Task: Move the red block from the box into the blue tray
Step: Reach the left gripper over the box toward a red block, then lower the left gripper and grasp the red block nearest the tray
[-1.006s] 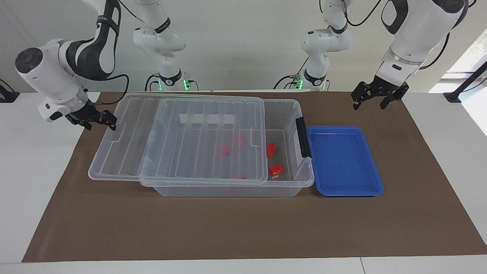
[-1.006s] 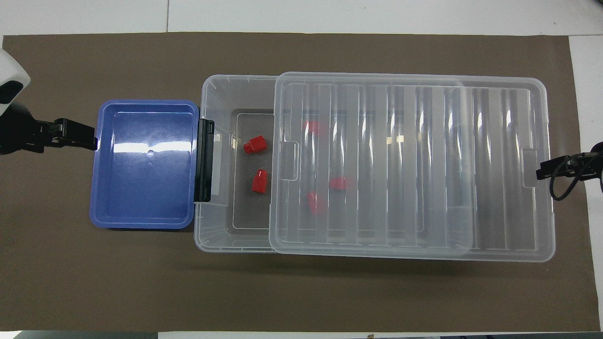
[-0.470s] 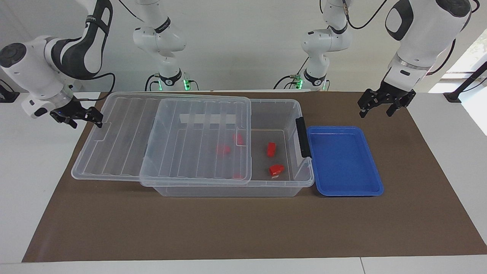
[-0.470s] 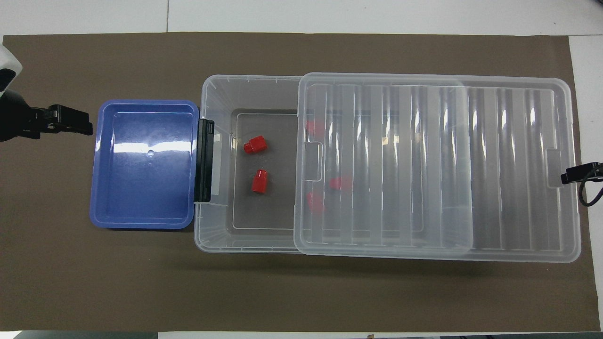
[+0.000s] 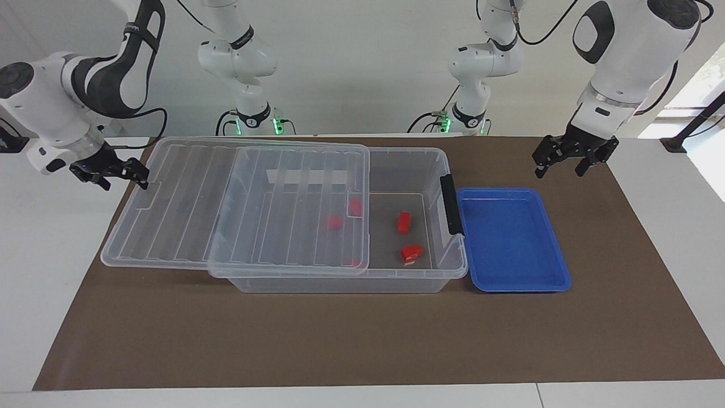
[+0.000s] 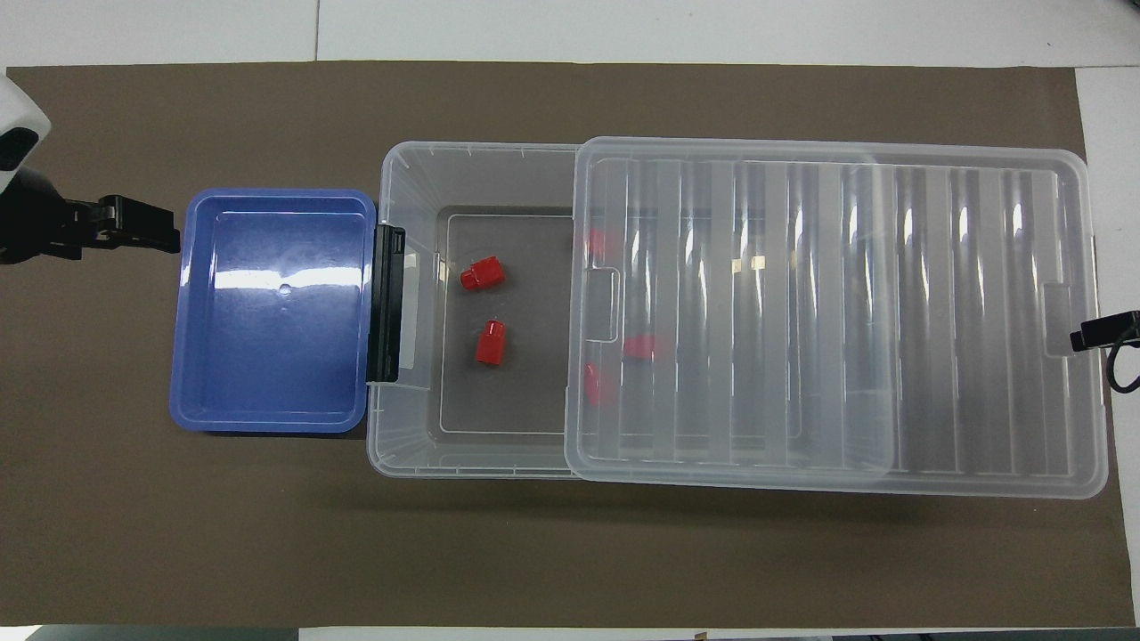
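The box (image 5: pixel 419 170) is a clear bin with a black latch (image 5: pixel 451 204) on the end beside the blue tray (image 5: pixel 510 238). Its ribbed lid (image 5: pixel 238 209) lies slid partway off toward the right arm's end. My right gripper (image 5: pixel 139 177) is open at the lid's end edge; it also shows in the overhead view (image 6: pixel 1088 337). Two red blocks (image 6: pixel 482 273) (image 6: pixel 491 343) lie uncovered on the box floor. Three more show through the lid (image 6: pixel 639 347). The blue tray (image 6: pixel 276 356) is empty. My left gripper (image 5: pixel 568 164) is open and empty, in the air over the mat beside the tray.
A brown mat (image 5: pixel 362 340) covers the table under everything. Two more white arms (image 5: pixel 243 56) (image 5: pixel 481 56) stand at the robots' edge of the table. White tabletop (image 6: pixel 623 27) borders the mat.
The lid has slid farther toward the right arm's end together with my right gripper, uncovering more of the box. My left gripper moved slightly along the tray's outer side.
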Available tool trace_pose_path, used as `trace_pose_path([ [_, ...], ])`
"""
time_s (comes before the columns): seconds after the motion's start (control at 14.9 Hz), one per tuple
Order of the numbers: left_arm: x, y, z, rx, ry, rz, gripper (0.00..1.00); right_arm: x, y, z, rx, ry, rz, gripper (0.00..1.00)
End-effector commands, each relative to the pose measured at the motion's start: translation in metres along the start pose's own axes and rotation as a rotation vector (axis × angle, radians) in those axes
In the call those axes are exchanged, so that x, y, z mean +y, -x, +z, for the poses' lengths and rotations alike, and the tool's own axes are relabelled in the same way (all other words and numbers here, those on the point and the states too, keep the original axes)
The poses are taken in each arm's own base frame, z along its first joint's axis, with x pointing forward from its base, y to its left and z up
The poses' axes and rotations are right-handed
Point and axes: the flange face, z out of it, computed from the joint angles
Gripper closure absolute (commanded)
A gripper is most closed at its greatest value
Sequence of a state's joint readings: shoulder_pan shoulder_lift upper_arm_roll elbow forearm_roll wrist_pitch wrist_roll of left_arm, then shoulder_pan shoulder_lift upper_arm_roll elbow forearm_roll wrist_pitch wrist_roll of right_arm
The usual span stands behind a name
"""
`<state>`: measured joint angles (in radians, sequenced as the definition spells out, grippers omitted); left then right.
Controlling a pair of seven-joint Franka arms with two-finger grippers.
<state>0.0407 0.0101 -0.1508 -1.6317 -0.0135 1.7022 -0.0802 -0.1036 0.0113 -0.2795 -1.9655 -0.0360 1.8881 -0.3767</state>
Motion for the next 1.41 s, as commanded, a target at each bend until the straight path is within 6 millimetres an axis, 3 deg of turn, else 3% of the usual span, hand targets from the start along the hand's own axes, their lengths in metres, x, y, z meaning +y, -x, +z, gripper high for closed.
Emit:
trace_pose_path([
  [0.0,0.022,0.004,0.008,0.014,-0.013,0.035,0.00,0.006,0.002,0.000,0.005,0.018,-0.024,0.00],
  [0.13,0.048,0.008,0.013,0.012,-0.011,0.026,0.00,0.004,-0.001,-0.005,0.008,0.020,-0.023,0.00],
  [0.34,0.106,0.020,0.032,0.031,0.001,-0.011,0.00,-0.010,-0.015,-0.027,-0.001,0.025,-0.010,0.00],
  [0.6,0.179,0.041,0.059,0.025,0.017,-0.063,0.00,-0.054,-0.032,-0.082,-0.024,0.014,0.028,0.00],
  [0.81,0.217,0.058,0.091,0.033,0.030,-0.065,0.00,-0.090,-0.030,-0.137,-0.003,-0.008,0.012,0.00],
  [0.87,0.230,0.063,0.105,0.022,0.030,-0.077,0.00,-0.103,-0.028,-0.147,-0.012,-0.010,0.011,0.00],
  [1.14,0.261,0.076,0.148,0.010,0.038,-0.097,0.00,-0.125,-0.026,-0.153,-0.006,-0.005,0.069,0.00],
  [1.34,0.269,0.082,0.170,0.007,0.041,-0.108,0.00,-0.145,-0.027,-0.154,-0.012,-0.003,0.036,0.00],
])
